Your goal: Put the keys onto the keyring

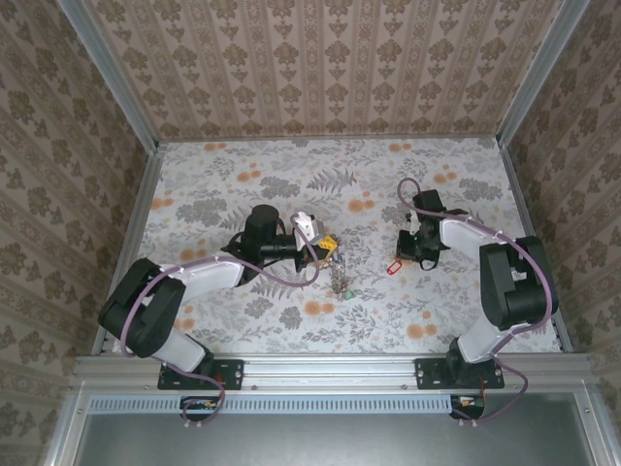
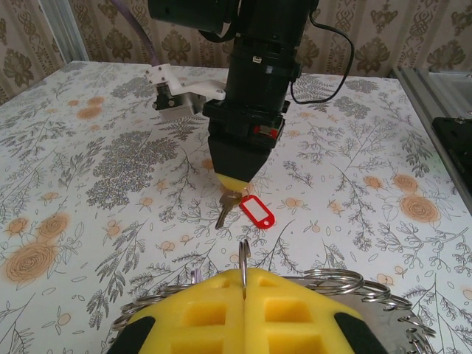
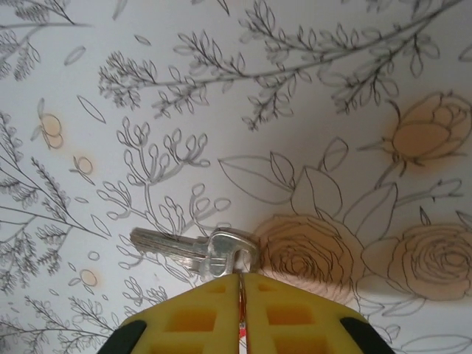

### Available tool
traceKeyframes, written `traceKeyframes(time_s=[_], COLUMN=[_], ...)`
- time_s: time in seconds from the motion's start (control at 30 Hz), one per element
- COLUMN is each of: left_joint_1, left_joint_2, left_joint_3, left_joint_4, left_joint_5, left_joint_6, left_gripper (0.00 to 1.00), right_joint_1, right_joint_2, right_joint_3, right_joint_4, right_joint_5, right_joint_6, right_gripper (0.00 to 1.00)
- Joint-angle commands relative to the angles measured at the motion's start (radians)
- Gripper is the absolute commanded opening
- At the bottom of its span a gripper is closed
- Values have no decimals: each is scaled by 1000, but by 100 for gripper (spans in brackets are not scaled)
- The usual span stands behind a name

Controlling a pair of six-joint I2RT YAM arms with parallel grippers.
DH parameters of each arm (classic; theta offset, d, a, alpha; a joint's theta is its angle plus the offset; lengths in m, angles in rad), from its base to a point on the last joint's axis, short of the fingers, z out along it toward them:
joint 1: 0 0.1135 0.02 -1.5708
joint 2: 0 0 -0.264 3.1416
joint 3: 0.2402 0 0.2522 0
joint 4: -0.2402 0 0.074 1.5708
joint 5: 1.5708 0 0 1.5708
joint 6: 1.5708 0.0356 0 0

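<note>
Yellow foam pads of the left gripper (image 2: pixel 243 295) are pressed together on the thin keyring (image 2: pixel 243 259), which stands edge-up with keys (image 1: pixel 340 282) hanging beneath it. Facing it across a gap of bare table (image 1: pixel 243 184), the right gripper (image 3: pixel 241 295) hovers just above a silver key (image 3: pixel 188 247) with a red tag (image 2: pixel 257 212). The blade lies low, pointing toward the left arm, so I judge the right arm must close the gap.

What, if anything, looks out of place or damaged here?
Nothing stands out. The right tool hovers just above a key with a red tag, the left tool clamps a thin metal ring upright, and nothing looks spilled or broken.
</note>
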Motion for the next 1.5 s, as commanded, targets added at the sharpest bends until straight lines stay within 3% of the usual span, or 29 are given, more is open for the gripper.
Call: traceKeyframes(time_s=[0.0, 0.43, 0.83, 1.07, 1.27, 1.47], left_joint_1=[6, 5, 5, 5, 5, 6], left_joint_2=[-11, -7, -6, -4, -3, 14], left_joint_3=[23, 26, 29, 33, 33, 30], left_joint_4=[31, 37, 37, 37, 37, 68], left_joint_5=[36, 41, 41, 41, 38, 32], left_joint_6=[-3, -3, -9, -10, -10, -23], left_gripper=[0, 0, 0, 0, 0, 0], right_joint_1=[4, 7, 9, 9, 12, 28], right_joint_2=[3, 0, 12, 26, 4, -144], right_joint_3=[17, 5, 4, 11, 11, -33], right_joint_4=[-22, -69, -47, -55, -54, -5], right_joint_5=[-9, 24, 9, 6, 16, -3], right_joint_6=[-14, 0, 11, 13, 6, -62], right_gripper=[17, 23, 17, 19, 8, 3])
